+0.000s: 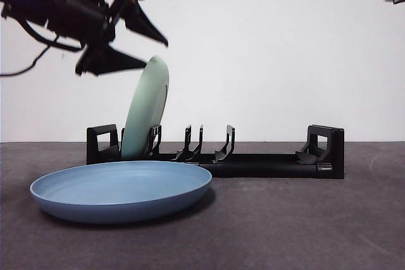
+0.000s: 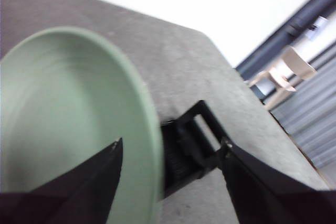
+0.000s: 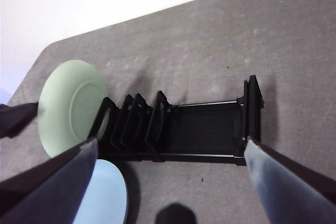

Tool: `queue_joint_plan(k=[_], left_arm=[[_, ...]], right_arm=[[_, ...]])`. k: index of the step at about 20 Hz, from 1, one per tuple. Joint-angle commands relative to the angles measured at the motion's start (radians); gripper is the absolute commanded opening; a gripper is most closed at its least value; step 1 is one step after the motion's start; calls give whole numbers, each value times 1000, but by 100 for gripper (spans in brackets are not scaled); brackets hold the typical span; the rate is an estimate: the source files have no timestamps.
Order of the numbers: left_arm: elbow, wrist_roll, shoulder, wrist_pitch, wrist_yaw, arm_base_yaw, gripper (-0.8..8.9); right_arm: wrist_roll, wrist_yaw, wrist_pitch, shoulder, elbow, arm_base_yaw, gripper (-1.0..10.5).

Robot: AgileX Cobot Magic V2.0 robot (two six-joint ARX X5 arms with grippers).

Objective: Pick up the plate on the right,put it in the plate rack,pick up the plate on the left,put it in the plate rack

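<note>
Nearest, a round pale-blue plastic plate lies flat at lower left. Behind it the long black plastic plate rack runs left-right, holding a pale-green plate on edge, top tilting rightward. The left gripper, upper left, is part open, empty; the right gripper wide open, empty.

Grey table; plate rack, blue plate.

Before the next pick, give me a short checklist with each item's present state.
1. Green plate stands in the plate rack, leaning between end dividers: ok.
2. Left tool open, above the green plate, not gripping it: ok.
3. Blue plate lies flat on the table in front of the rack: ok.
4. Free slots remain in the rack: ok.
5. Right tool open, high above the rack: ok.
</note>
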Motion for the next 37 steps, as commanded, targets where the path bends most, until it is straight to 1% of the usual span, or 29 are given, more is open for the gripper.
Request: queue_joint_plan(k=[1,3,5,6,7,8,11,13,14,15,16,18,20,21,23,25,27,29,32,34,36,37], left_arm=[[-5,113,-70,17,48,-8,314],[-5,180,-123,-14,54,-16,314],[-5,284,-182,-71,37,-26,313],[-5,349,-212,-109,24,-34,312],[-5,445,-252,-168,-8,-49,312],[-5,517,-282,-214,-47,-64,312],[-5,717,-378,-369,-214,-127,312],[-5,885,-457,-496,-364,-202,312],[-5,944,-492,-550,-453,-246,312],[-5,978,-518,-586,-527,-283,312],[-5,1009,-547,-622,-612,-328,312],[-5,1045,-595,-664,-738,-400,312],[-5,1057,-641,-694,-859,-473,311],[-5,1062,-661,-703,-901,-499,312],[-5,1082,-698,-721,-972,-550,311],[-5,1082,-726,-731,-1030,-594,311],[-5,1082,-740,-742,-1069,-624,311],[-5,1083,-740,-745,-1091,-646,311],[-5,1089,-740,-748,-1091,-663,311],[-5,1089,-740,-747,-1091,-668,311],[-5,1089,-740,-754,-1091,-668,311],[-5,1089,-740,-760,-1091,-668,311]], right_arm=[[-7,-60,-11,25,2,4,468],[-7,-132,-20,51,2,11,468],[-8,-176,-38,80,2,27,468],[-8,-182,-46,97,2,38,468],[-8,-181,-55,120,2,57,468],[-8,-182,-59,137,2,73,468],[-8,-181,-54,198,2,139,468],[-8,-180,-30,265,2,207,463],[-8,-179,-16,305,2,247,428],[-8,-178,0,341,2,279,399],[-8,-177,20,385,2,311,400],[-5,-174,63,464,2,348,399],[8,-175,118,560,2,382,399],[16,-174,140,597,2,390,397],[23,-175,183,674,2,402,316],[38,-176,218,730,2,414,305],[50,-176,241,765,2,420,297],[57,-180,260,794,2,428,247],[72,-180,294,814,2,445,247],[101,-178,322,819,2,451,245],[109,-173,323,834,9,459,241],[113,-173,323,842,10,459,212]])
